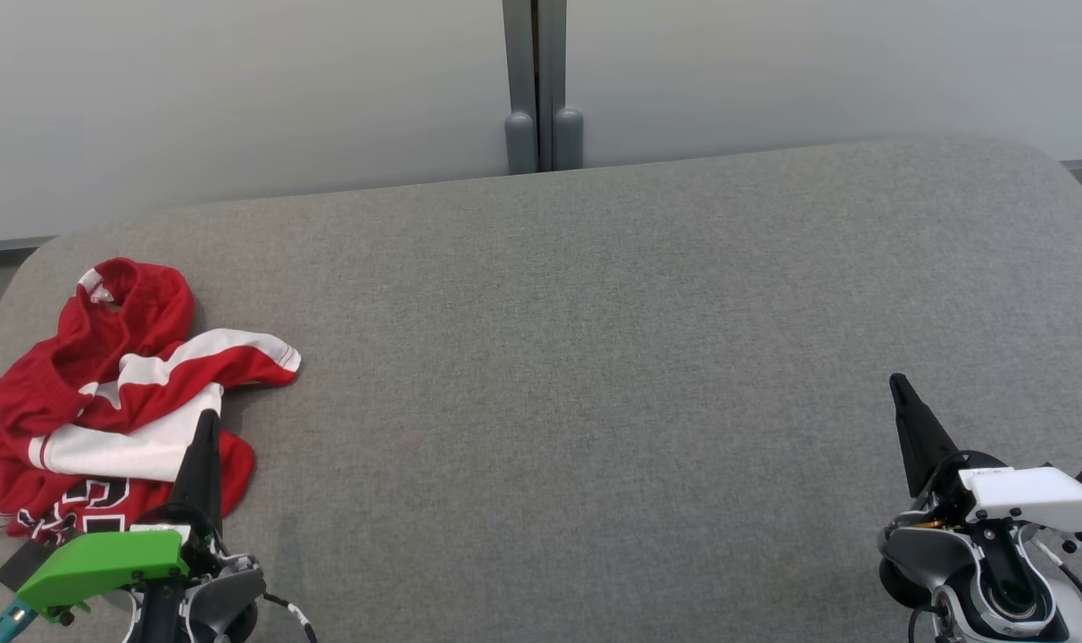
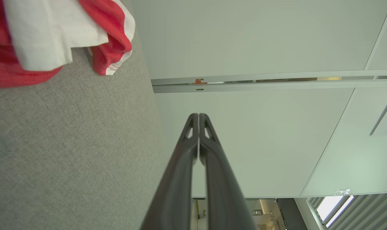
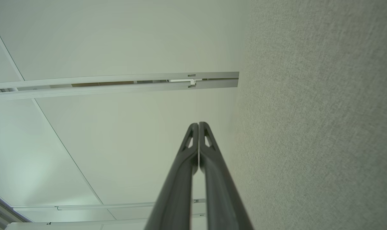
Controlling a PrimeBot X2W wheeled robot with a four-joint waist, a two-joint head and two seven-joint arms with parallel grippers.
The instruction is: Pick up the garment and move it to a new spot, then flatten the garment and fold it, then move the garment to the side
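Left gripper [image 1: 207,427] pinched closed, empty, tip just beside the garment [image 1: 104,375], not touching the cloth in the wrist view. Right gripper [image 1: 900,386] also closed and empty, well apart at the right. Garment is a crumpled red-white heap near the surface's [image 1: 595,357] rounded left edge. Judged: nothing done yet; pick, move, flatten, fold and set aside remain. Middle and right are bare, with room to spread.

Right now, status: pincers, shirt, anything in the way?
Left pincer shut, empty, beside the shirt. Right pincer shut, empty, over the gray pad. Shirt crumpled at pad's left end, not yet picked up. No obstruction seen.
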